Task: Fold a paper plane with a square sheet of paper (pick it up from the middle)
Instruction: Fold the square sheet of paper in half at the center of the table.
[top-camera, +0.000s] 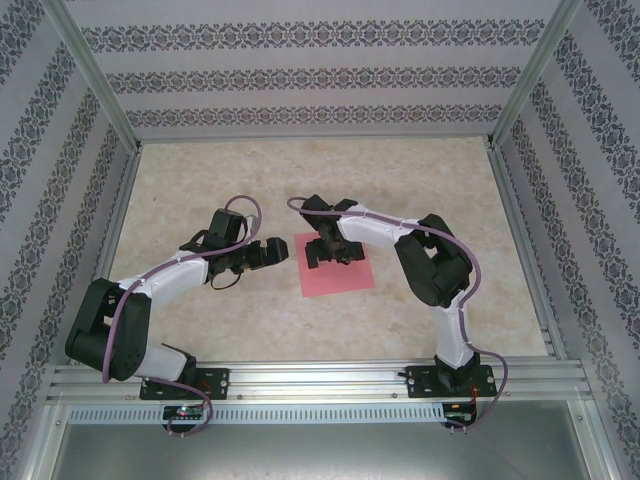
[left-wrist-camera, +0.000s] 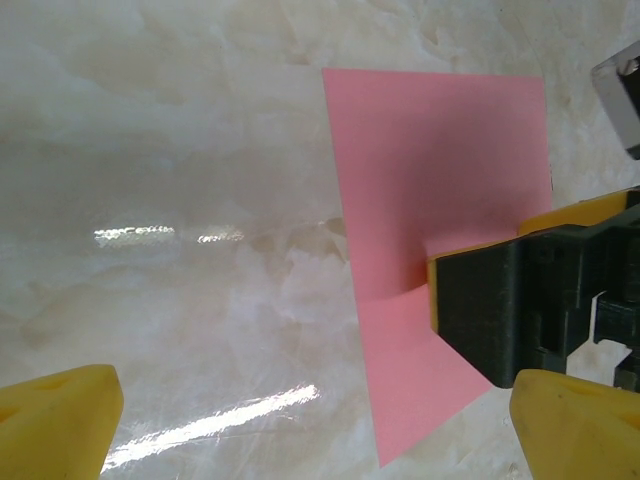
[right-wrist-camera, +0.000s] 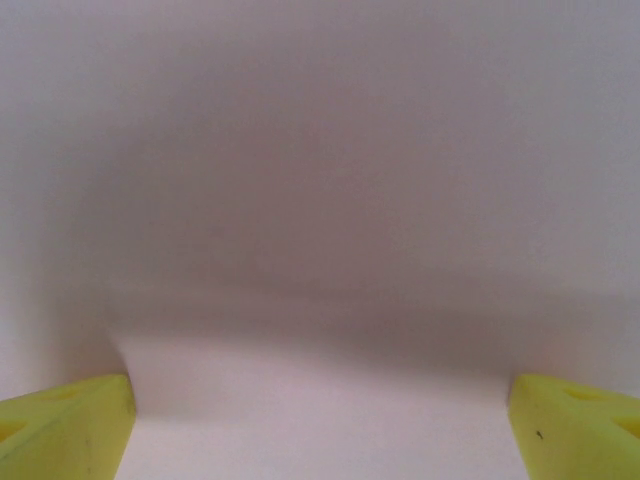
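The square sheet of paper (top-camera: 342, 277) lies flat on the marble-patterned table (top-camera: 200, 180), just right of centre in the top view. It is still unfolded. Being square it has no long axis. Its sides are turned slightly off the table's edges, and the side edges run about 11 to 5 o'clock.

The right gripper (top-camera: 329, 258) is down on the sheet's far half, toward 12 o'clock from the sheet's middle. Its jaws stand wide, with the yellow tips far apart in its own wrist view (right-wrist-camera: 320, 420) and pale pink paper between them. In the left wrist view, one black, yellow-edged finger (left-wrist-camera: 480, 300) touches the paper, and a faint ridge runs from it toward the sheet's edge.

The left gripper (top-camera: 280, 252) is at 9 o'clock from the sheet, just beside its left edge and off the paper. It is spread wide and holds nothing.
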